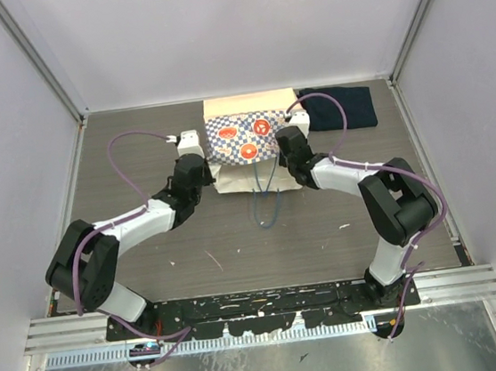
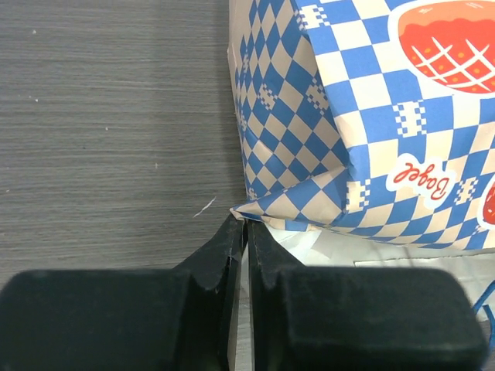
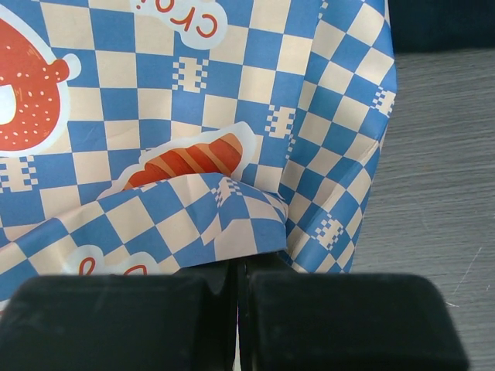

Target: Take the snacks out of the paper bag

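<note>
The paper bag [image 1: 249,114] lies flat at the back middle of the table, its blue-white checkered band [image 1: 235,136] with red bakery prints facing up. Blue string handles [image 1: 266,203] trail toward me. My left gripper [image 1: 208,168] is shut, its tips [image 2: 246,228] pinched on the band's near left corner [image 2: 286,205]. Over at the band's near right edge, my right gripper [image 1: 281,148] is shut too; a checkered flap [image 3: 240,224] folds over its tips [image 3: 238,267] and hides them. The snacks are hidden.
A dark navy folded cloth [image 1: 339,106] lies just right of the bag at the back, also seen as the cloth [image 3: 445,23] in the right wrist view. Grey walls close in the table on three sides. Bare wood-grain table [image 1: 236,240] lies between the arms.
</note>
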`<action>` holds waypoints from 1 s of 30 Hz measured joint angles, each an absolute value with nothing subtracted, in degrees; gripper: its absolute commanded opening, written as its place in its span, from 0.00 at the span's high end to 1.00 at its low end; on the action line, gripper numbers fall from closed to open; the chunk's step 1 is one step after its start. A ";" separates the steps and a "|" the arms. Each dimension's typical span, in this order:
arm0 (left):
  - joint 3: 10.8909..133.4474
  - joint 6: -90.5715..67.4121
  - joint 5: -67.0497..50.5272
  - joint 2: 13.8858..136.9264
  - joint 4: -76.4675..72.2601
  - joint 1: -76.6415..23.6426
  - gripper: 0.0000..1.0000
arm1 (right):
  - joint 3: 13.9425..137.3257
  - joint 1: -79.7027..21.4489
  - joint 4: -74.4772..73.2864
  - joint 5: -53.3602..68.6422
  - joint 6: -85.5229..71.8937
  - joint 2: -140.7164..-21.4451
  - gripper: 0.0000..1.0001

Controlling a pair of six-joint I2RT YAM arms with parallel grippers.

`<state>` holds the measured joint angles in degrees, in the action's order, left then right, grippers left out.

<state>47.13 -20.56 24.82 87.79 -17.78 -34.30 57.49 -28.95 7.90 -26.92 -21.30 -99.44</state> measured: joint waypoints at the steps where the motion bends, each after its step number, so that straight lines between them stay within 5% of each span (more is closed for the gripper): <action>1: 47.13 -20.38 24.73 87.85 -17.98 -34.41 0.84 | 57.49 -28.73 8.03 -26.26 -21.17 -99.44 0.98; 7: 47.13 -19.44 24.67 87.92 -18.70 -34.52 0.72 | 57.45 -28.42 8.51 -23.88 -20.91 -99.29 0.85; 12: 47.13 -17.30 24.75 87.92 -19.09 -34.57 0.23 | 56.27 -28.27 8.51 -22.06 -20.91 -97.32 0.67; 15: 46.48 -16.01 24.56 87.24 -20.18 -34.61 0.01 | 54.65 -28.16 8.38 -20.88 -21.41 -94.39 0.34; 19: 43.38 -14.22 21.56 82.41 -20.56 -34.70 0.02 | 51.53 -28.16 9.02 -18.72 -23.16 -90.21 0.13; 30: 39.70 -10.61 5.34 78.22 -25.04 -34.81 0.02 | 44.93 -28.10 10.31 -14.04 -27.77 -88.16 0.09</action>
